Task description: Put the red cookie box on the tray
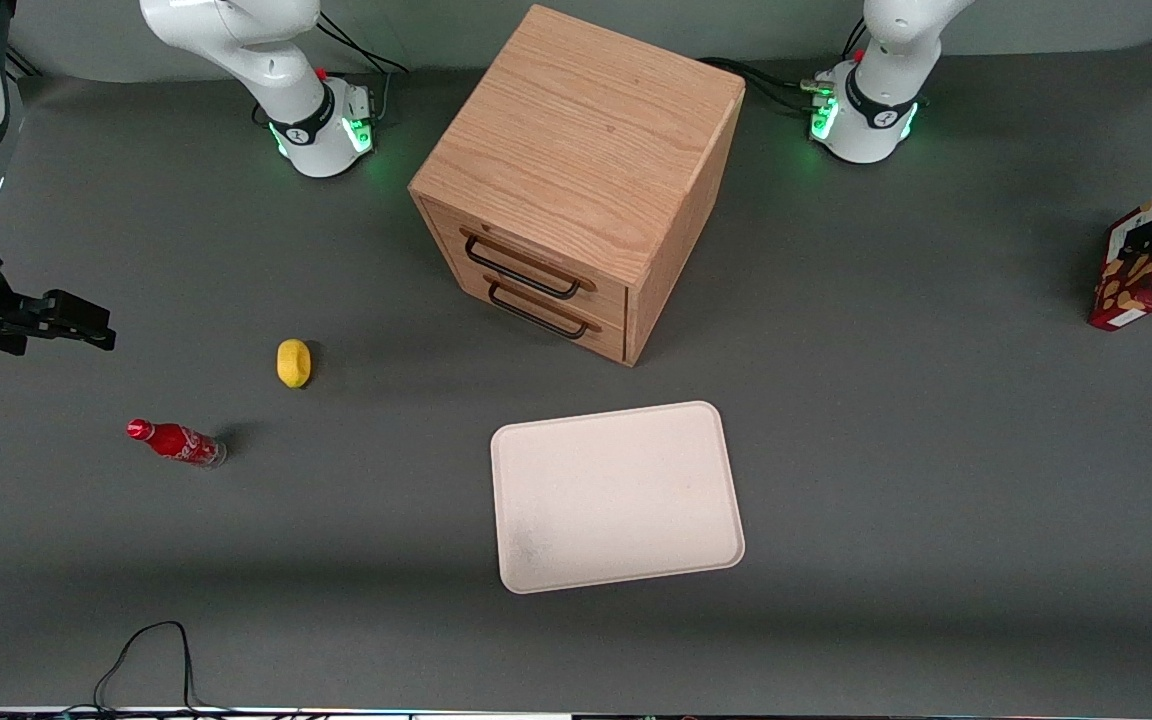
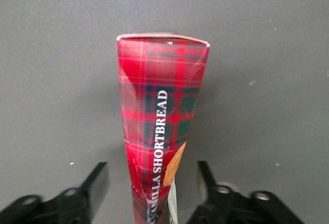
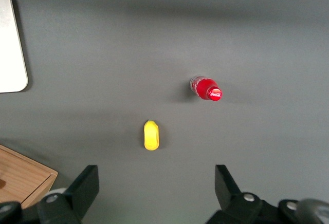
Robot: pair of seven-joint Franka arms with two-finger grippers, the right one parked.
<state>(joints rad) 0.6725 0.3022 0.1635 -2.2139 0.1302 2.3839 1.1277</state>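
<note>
The red cookie box (image 1: 1126, 285), a slim tartan carton with cookie pictures, is at the working arm's end of the table, well away from the tray. My gripper (image 1: 1151, 240) is at the box's upper end. In the left wrist view the box (image 2: 162, 106) runs out from between the fingers of the gripper (image 2: 151, 166), which is open, with grey table showing between each black finger (image 2: 97, 178) and the carton. The off-white tray (image 1: 616, 495) lies flat and bare, nearer the front camera than the cabinet. One corner of the tray (image 3: 10, 44) shows in the right wrist view.
A wooden drawer cabinet (image 1: 576, 180) with two black handles stands mid-table. A small yellow object (image 1: 293, 362) and a red soda bottle (image 1: 176, 442) lie toward the parked arm's end. A black cable (image 1: 151, 655) loops at the table's front edge.
</note>
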